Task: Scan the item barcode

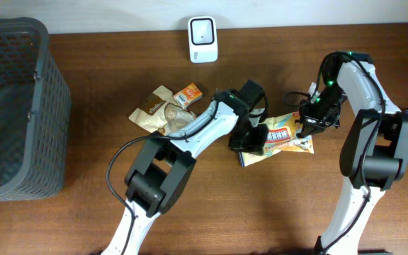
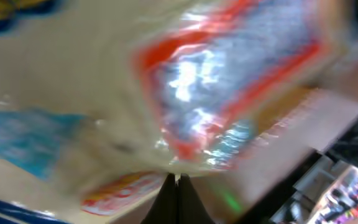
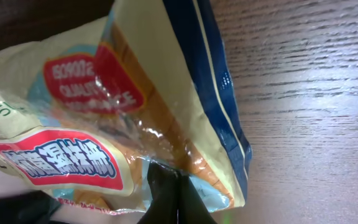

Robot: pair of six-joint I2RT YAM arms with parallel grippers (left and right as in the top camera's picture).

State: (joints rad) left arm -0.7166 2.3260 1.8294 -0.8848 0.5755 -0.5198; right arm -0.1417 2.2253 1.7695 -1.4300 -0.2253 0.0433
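Snack packet [image 3: 98,124] clamped by both end effectors [image 2: 178,177] [image 3: 166,171], apart from basket [image 1: 46,67].

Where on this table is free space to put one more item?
Bare wood lies between the basket and the snack packets, right of the scanner at the back, and in front between the left arm and right arm. The middle is crowded: the left end effector and right end effector grip the yellow bag.
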